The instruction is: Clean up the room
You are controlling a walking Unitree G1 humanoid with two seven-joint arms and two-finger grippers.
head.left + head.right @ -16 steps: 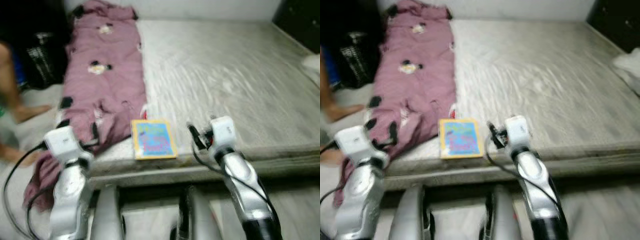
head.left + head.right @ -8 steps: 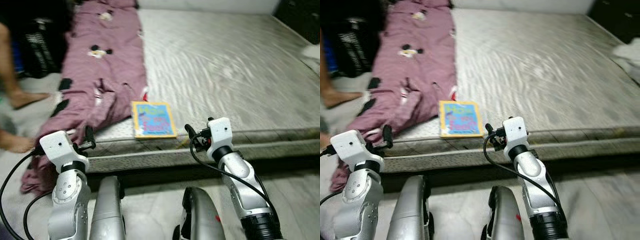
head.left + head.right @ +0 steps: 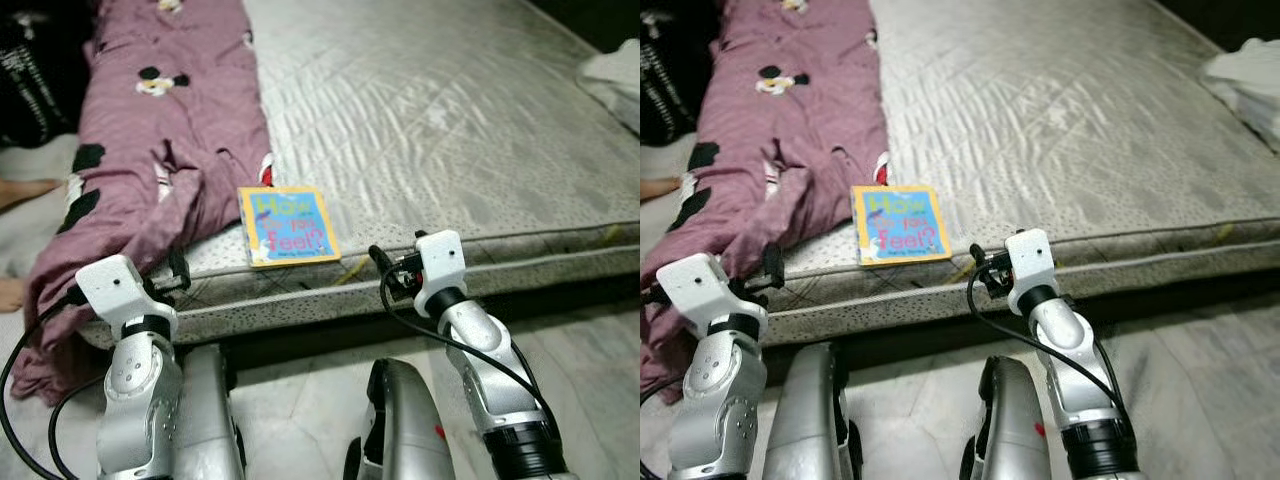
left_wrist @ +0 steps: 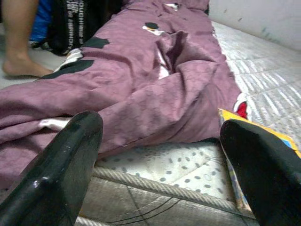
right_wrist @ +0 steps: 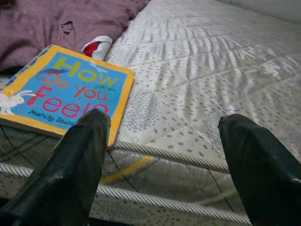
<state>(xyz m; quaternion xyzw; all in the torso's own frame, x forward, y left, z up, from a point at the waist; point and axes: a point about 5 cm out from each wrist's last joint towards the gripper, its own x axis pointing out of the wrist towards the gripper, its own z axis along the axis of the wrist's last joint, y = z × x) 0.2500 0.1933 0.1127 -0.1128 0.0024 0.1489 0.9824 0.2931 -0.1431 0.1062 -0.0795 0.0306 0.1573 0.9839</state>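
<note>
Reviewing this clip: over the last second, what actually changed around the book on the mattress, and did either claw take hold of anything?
The head camera tipped down and drew nearer the mattress, so the scene shifted and sharpened. Both claws dropped from over the mattress to level with its front edge: left claw by the purple blanket, right claw near the book. Both open, holding nothing. Book and blanket lie as before.

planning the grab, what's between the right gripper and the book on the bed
Nothing stands between them. In the right wrist view, the open right gripper faces the book across only bare mattress and its piped edge.
</note>
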